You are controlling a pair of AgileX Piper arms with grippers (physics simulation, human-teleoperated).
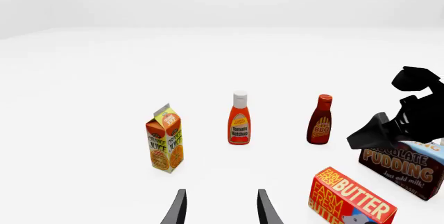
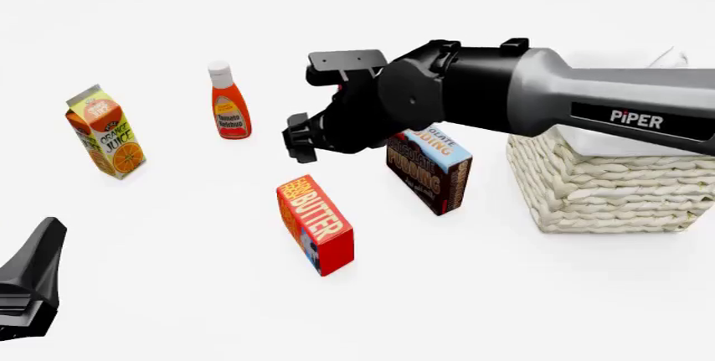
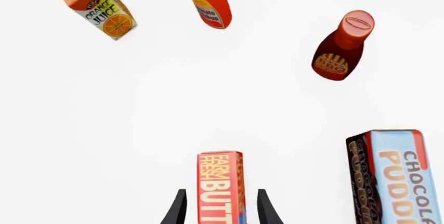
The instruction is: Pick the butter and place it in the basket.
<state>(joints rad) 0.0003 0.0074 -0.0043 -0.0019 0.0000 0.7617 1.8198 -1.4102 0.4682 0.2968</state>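
Note:
The butter [image 2: 315, 223] is a red-orange box with pale "BUTTER" lettering, standing on edge on the white table, left of the basket [image 2: 609, 189]. My right gripper [image 2: 304, 147] hangs open above and just behind the butter. In the right wrist view the butter [image 3: 220, 187] lines up between the two open fingers [image 3: 179, 208], and I cannot tell whether they touch it. My left gripper [image 2: 33, 281] is open and empty at the front left, far from the butter [image 1: 350, 200]. The basket is cream woven rope with white lining, partly hidden by the right arm.
A chocolate pudding box [image 2: 430, 168] stands between the butter and the basket. An orange juice carton [image 2: 106, 131] and a ketchup bottle [image 2: 229, 101] stand at the left. A BBQ sauce bottle [image 3: 340, 47] stands behind the right arm, hidden in the front view.

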